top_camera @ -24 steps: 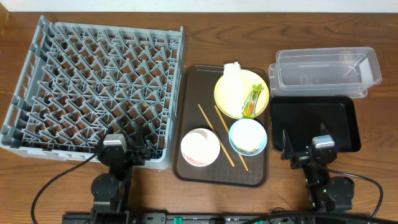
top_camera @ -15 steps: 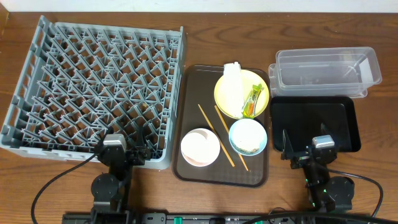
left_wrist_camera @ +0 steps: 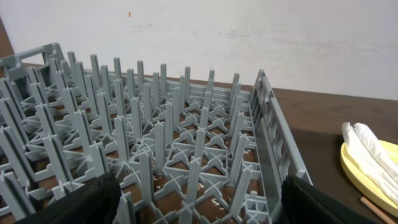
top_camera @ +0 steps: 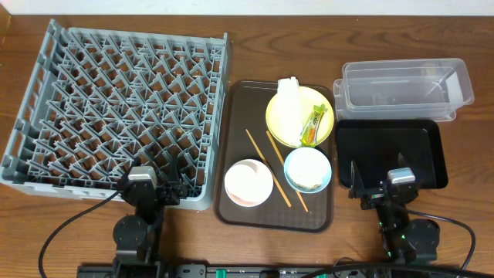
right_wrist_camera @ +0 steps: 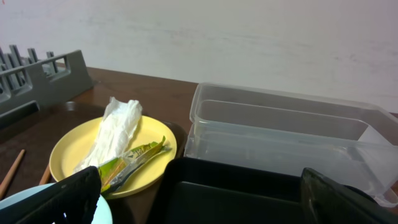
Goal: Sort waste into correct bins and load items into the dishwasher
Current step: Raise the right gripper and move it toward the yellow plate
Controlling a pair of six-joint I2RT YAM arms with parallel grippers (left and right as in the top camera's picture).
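dish rack (top_camera: 116,100) on the left, left claw (left_wrist_camera: 199,190) wide open at its near edge, brown tray (top_camera: 239,116) with white bowl (top_camera: 248,182), chopsticks (top_camera: 266,164), blue bowl (top_camera: 297,161), yellow plate (top_camera: 320,96) holding napkin (top_camera: 288,108) and wrapper (top_camera: 313,125), clear tub (top_camera: 405,89) and black tray (top_camera: 394,147) at right, right claw (right_wrist_camera: 199,183) wide open over the black tray

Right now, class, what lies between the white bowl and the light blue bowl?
The two wooden chopsticks cross that gap diagonally, as the overhead view shows.

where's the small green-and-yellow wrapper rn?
Overhead view: the small green-and-yellow wrapper lies on the round yellow plate, just right of the white crumpled paper napkin, at the far right of the brown serving tray.
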